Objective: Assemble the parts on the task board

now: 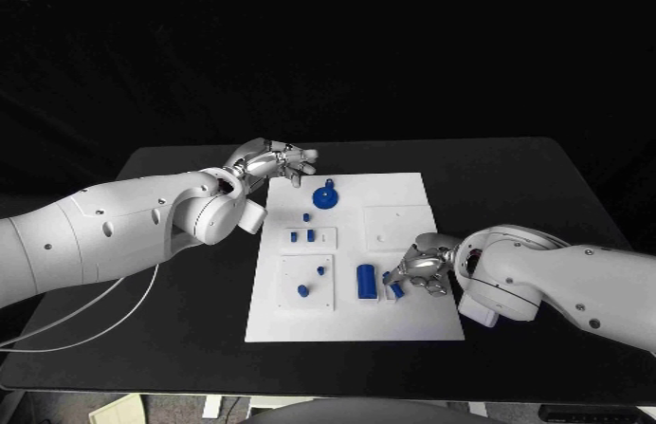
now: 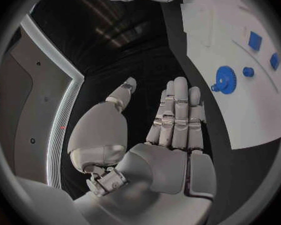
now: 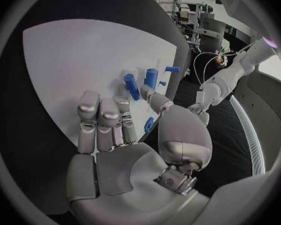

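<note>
Right hand (image 1: 421, 274) hovers over a blue part (image 1: 396, 290) on the task board (image 1: 410, 324) — left hand (image 1: 278, 163) spread, empty.

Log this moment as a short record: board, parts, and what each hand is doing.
board: white task board in the middle of the black table
parts: blue gear at the far end; blue cylinder at the near end; small blue pieces between
left hand: open, beside the board's far left corner, holding nothing
right hand: over the board's near right, by the cylinder; grip unclear
</note>
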### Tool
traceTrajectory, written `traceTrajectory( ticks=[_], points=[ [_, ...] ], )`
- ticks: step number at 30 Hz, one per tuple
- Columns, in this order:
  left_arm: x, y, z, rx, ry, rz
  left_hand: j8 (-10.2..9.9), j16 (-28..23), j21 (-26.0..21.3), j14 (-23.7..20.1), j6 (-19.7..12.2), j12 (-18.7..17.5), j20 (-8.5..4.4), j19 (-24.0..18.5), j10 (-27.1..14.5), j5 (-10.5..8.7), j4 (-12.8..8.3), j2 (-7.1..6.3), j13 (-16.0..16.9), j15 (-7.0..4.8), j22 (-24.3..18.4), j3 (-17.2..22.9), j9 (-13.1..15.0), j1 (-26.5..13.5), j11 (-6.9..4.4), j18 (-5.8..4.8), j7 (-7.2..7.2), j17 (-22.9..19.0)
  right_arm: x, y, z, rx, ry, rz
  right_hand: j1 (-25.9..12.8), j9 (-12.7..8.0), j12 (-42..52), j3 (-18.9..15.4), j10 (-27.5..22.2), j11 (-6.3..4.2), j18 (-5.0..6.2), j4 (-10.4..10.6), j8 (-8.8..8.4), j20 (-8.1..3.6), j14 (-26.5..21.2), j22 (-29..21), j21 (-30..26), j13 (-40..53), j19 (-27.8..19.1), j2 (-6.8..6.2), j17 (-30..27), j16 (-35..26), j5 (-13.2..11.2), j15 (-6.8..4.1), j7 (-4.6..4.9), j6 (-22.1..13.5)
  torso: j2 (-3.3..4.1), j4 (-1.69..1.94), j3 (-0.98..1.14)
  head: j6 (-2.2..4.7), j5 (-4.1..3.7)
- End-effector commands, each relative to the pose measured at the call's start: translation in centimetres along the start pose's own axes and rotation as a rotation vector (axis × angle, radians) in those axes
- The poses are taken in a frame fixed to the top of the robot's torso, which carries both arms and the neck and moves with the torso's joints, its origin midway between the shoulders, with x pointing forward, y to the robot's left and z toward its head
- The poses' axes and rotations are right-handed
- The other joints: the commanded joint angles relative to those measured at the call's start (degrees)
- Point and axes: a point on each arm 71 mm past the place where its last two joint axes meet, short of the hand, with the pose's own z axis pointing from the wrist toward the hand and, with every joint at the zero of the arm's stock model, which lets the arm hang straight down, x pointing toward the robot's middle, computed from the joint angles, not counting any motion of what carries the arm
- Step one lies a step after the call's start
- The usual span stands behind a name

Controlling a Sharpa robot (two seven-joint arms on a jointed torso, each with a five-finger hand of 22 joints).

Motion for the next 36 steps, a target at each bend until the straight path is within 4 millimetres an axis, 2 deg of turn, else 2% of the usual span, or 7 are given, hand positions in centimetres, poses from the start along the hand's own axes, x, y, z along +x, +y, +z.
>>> traceTrajectory(
  ticks=[1,13,17,19,21,27,36],
  points=[
    [0.2,-0.11,0.02,0.007,0.017,0.001,0.26,-0.36,-0.25,-0.08,0.05,0.16,-1.97,0.06,0.18,-0.15,-0.35,0.53,0.07,0.17,0.09,0.0,-0.05,0.03,-0.16,-0.38,-0.29,0.06,0.41,0.3,0.02,-0.018,0.024,-0.008,-0.6,-0.15,-0.26,-0.93,-0.09,0.0,3.1,0.02,-0.21,-0.52,-0.06,0.65,0.05,0.1,-0.15,-0.2,-0.07,-0.22,-0.07,-0.27,0.21,-0.04,0.0,0.0,-0.01,-0.04,0.06],
    [0.1,-0.08,-0.02,0.005,0.015,0.003,0.26,-0.37,-0.27,-0.08,0.04,0.15,-1.97,0.06,0.17,-0.16,-0.34,0.53,0.06,0.17,0.11,-0.01,-0.06,-0.01,-0.16,-0.38,-0.29,0.08,0.57,0.3,-0.16,-0.024,0.033,-0.015,-1.3,-0.21,-0.29,-2.91,-0.14,-0.06,3.1,0.05,-0.18,-0.71,-0.13,0.66,-0.05,0.16,-0.34,-0.08,-0.04,-0.21,0.16,-0.33,0.15,-0.03,0.02,0.0,0.0,-0.19,0.18],
    [0.1,-0.07,-0.02,0.004,0.015,0.004,0.26,-0.37,-0.27,-0.08,0.05,0.15,-1.97,0.06,0.17,-0.16,-0.34,0.54,0.06,0.17,0.12,-0.01,-0.06,-0.02,-0.16,-0.38,-0.29,0.09,0.54,0.17,-0.26,-0.021,0.031,-0.019,-1.53,-0.24,-0.28,-3.28,-0.09,-0.11,3.1,0.37,-0.12,-0.76,-0.15,0.67,-0.09,0.17,-0.39,0.64,-0.03,-0.2,0.4,-0.36,0.1,0.08,0.0,-0.01,0.0,-0.18,0.2],
    [0.1,-0.07,-0.04,0.004,0.016,0.004,0.26,-0.38,-0.28,-0.08,0.05,0.15,-1.97,0.06,0.17,-0.16,-0.33,0.55,0.06,0.17,0.12,-0.01,-0.06,-0.02,-0.16,-0.38,-0.29,0.09,0.52,0.07,-0.3,-0.02,0.031,-0.022,-1.42,-0.27,-0.27,-3.16,-0.02,-0.15,3.1,0.66,-0.07,-0.8,-0.14,0.67,-0.1,0.18,-0.42,2.27,-0.03,-0.18,0.96,-0.4,0.05,0.21,-0.01,0.0,-0.02,-0.18,0.18],
    [0.08,-0.06,-0.05,0.003,0.015,0.004,0.27,-0.38,-0.28,-0.08,0.05,0.15,-1.97,0.06,0.17,-0.16,-0.33,0.56,0.06,0.17,0.13,-0.01,-0.06,-0.03,-0.16,-0.38,-0.29,0.09,0.47,-0.01,-0.32,-0.019,0.029,-0.024,-1.12,-0.36,-0.29,-2.31,0.05,-0.21,3.1,1.17,-0.07,-0.81,-0.14,0.7,-0.11,0.18,-0.47,3.58,-0.03,-0.18,0.55,-0.42,0.03,0.32,0.0,0.01,0.0,-0.22,0.21],
    [0.07,-0.05,-0.05,0.002,0.016,0.005,0.27,-0.38,-0.29,-0.08,0.05,0.15,-1.98,0.07,0.17,-0.16,-0.32,0.58,0.07,0.17,0.13,0.0,-0.06,-0.04,-0.16,-0.38,-0.3,0.1,0.33,-0.25,-0.34,-0.015,0.025,-0.028,0.53,-0.75,-0.37,3.82,0.24,-0.25,3.1,3.31,-0.06,-0.71,-0.08,0.79,0.02,0.19,-0.34,3.41,-0.02,-0.1,-0.29,-0.42,0.01,0.69,0.02,-0.02,0.01,-0.19,0.23],
    [0.08,-0.04,-0.05,0.001,0.016,0.007,0.27,-0.39,-0.3,-0.08,0.05,0.15,-1.98,0.07,0.17,-0.15,-0.33,0.62,0.07,0.17,0.14,0.02,-0.06,-0.02,-0.16,-0.38,-0.3,0.11,0.45,-0.11,-0.38,-0.022,0.031,-0.032,0.4,-0.97,-0.36,5.89,0.34,-0.19,3.1,3.31,-0.04,-0.54,-0.07,0.91,0.24,0.23,-0.31,3.91,0.03,0.0,0.48,-0.37,0.01,0.87,0.01,0.01,0.01,-0.22,0.24]
  ],
)
